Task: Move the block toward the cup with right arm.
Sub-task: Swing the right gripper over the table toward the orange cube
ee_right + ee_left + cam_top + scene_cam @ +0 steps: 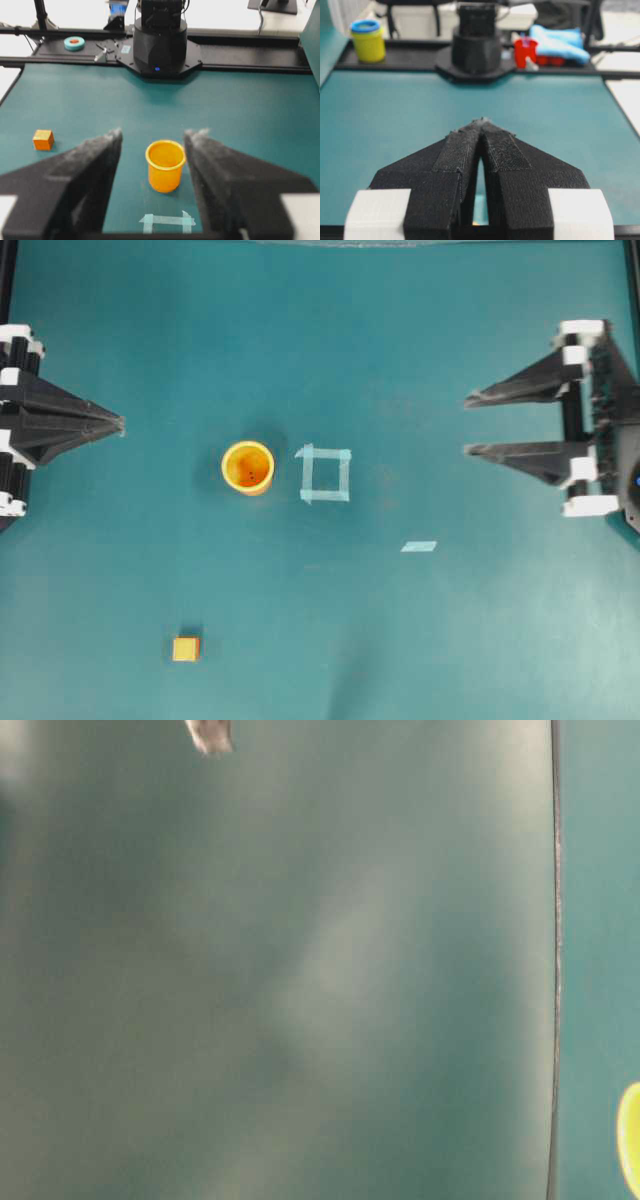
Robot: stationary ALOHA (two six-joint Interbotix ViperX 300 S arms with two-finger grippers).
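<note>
Only the approach is underway: right gripper, jaws spread and empty, must reach lower left to the block, well below the cup.

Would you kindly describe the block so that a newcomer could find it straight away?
On the teal table, start at the orange-yellow cup near the middle. In the overhead view, the block sits alone below it, slightly left: a small orange-yellow cube, solid, unlike the flat pale tape square.

Overhead, opposed wrists, table-level perhaps blurred.
</note>
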